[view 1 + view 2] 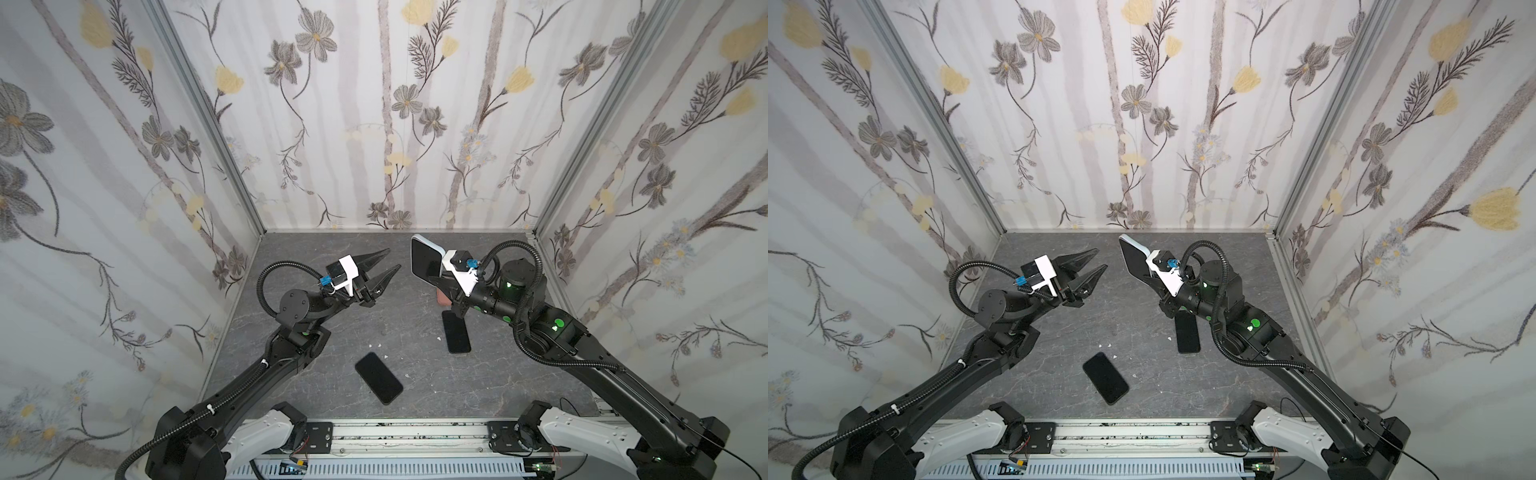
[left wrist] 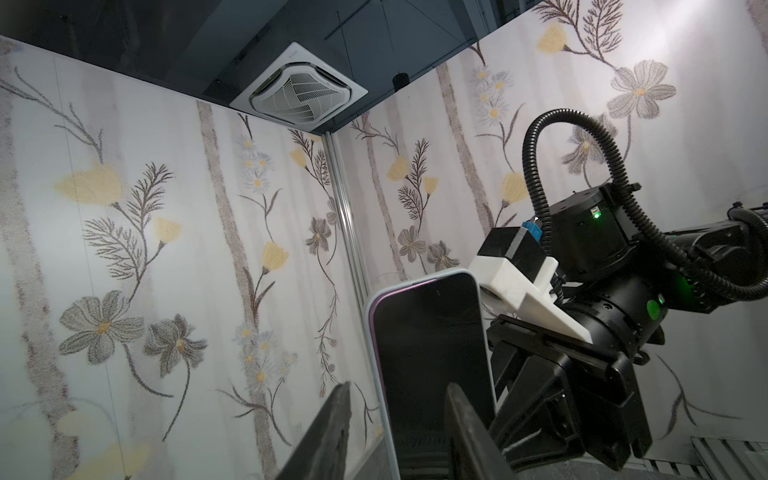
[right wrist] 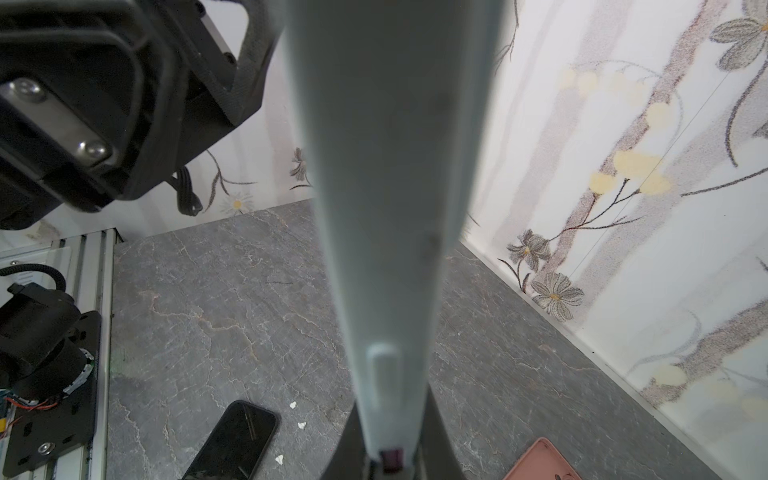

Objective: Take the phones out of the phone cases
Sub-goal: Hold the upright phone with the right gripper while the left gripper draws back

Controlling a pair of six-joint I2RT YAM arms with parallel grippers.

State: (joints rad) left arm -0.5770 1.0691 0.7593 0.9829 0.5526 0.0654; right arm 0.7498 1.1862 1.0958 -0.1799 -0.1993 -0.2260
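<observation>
R gripper [image 1: 439, 277] clamps cased phone [image 1: 424, 258] upright, midair. L gripper [image 1: 394, 258] jaws apart, empty, near it. Step, I judge: pre-peel. Next you pinch case rim w/ L, peel.

Floral wallpaper walls [image 1: 374, 124] on three sides; grey marbled floor [image 1: 407, 316]; ceiling vent [image 2: 299, 89] overhead.

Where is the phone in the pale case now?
In both top views the cased phone is raised above the table, right of centre, clamped in the right gripper.

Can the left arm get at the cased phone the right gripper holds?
Probably yes: the left gripper is open and aimed at the cased phone, nothing between them, and the right gripper covers only one end.
</observation>
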